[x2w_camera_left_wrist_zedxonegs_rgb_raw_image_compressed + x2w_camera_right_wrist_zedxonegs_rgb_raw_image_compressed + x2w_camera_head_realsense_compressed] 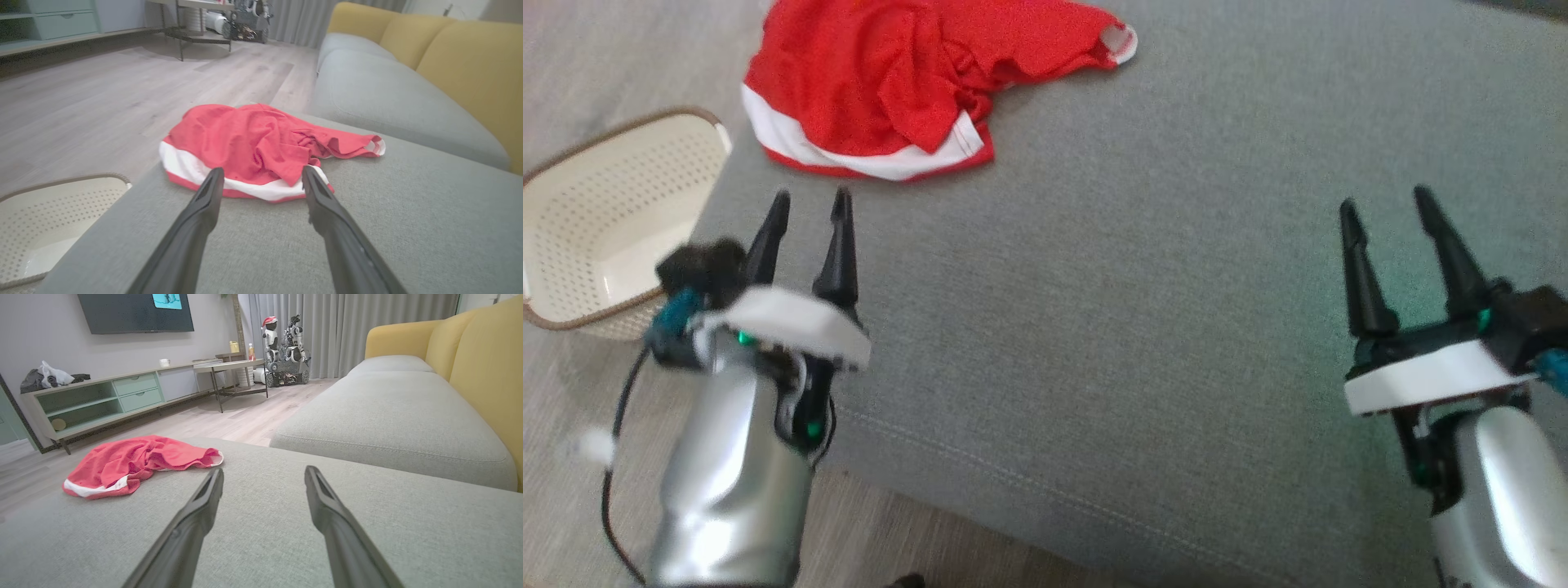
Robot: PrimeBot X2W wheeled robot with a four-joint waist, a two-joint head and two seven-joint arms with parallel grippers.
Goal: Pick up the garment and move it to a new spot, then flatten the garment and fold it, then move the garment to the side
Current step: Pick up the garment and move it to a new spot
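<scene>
Head view: we find the garment (907, 86) crumpled and unfolded at the sofa cushion's (1176, 327) far-left edge, left gripper (807, 208) and right gripper (1388, 204) both spread, empty, so we judge every step remains.

Both my left gripper (812, 196) and right gripper (1384, 198) have two long black fingers (204, 212), matte, tapering to blunt points. Under each pair sits a flat white plate (792, 322) on a dark base. Small green lights (742, 336) glow at the wrists. Beside each plate is a black block (698, 265) with a teal plug (674, 314) on it. My forearms (735, 482) are glossy silver, rounded, with pale highlights. A thin black cable (619, 425) loops off my left wrist alongside the silver shell.
</scene>
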